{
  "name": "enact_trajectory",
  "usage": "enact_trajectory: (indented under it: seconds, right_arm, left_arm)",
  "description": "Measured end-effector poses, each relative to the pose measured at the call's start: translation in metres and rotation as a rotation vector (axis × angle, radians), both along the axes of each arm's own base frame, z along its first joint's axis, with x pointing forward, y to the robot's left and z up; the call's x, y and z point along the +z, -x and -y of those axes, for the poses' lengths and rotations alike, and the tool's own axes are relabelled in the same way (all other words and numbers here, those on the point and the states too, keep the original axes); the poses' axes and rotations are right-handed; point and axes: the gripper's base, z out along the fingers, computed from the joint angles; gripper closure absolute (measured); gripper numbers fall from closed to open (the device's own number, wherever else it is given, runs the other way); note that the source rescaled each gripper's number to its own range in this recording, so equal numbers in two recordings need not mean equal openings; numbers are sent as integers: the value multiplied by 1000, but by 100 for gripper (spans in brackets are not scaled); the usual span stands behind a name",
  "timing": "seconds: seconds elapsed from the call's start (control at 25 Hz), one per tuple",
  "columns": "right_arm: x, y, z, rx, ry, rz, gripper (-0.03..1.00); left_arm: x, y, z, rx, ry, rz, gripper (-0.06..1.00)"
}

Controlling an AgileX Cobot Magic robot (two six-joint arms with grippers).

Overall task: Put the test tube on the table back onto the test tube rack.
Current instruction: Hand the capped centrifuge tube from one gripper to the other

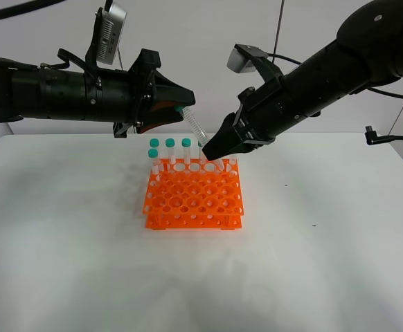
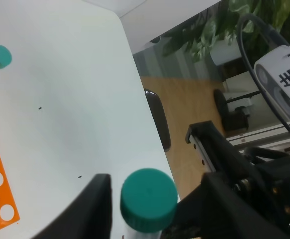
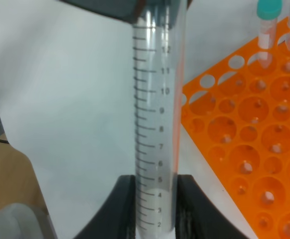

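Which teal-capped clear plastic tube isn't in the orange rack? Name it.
The tilted tube in the right gripper, above the rack; the others stand upright in it.

Test tube (image 1: 195,125): clear, teal screw cap, black grad. marks. Pos.: in air above rear edge of rack, tilted, cap up and toward left arm's side, tip down. Lower end pinched by right gripper (image 1: 212,153). Test tube rack (image 1: 194,200): orange, 2-tier, round-hole grid, flat near centre of table (image 1: 326,263). Table: white, smooth

Pale wall (image 1: 208,28) behind; wood floor (image 2: 195,102); leafy plant (image 2: 202,27), perhaps potted.
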Motion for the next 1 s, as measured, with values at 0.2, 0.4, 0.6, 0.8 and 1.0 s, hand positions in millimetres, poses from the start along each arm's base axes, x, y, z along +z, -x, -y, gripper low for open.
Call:
enact_trajectory:
  seconds: [0.2,0.4,0.6,0.8,1.0]
  right_arm:
    - [0,0,0,0,0,0,96]
    - [0,0,0,2,0,-2,96]
    - [0,2,0,18,2,-18,96]
    - [-1,3,0,22,3,-21,96]
    - [0,1,0,11,1,-11,96]
  left_arm:
    - [0,1,1,-10,4,-2,68]
    - [0,1,1,-10,4,-1,69]
    - [0,1,1,-10,4,-1,69]
    - [0,1,1,-10,4,-1,69]
    - [0,1,1,-12,5,-2,72]
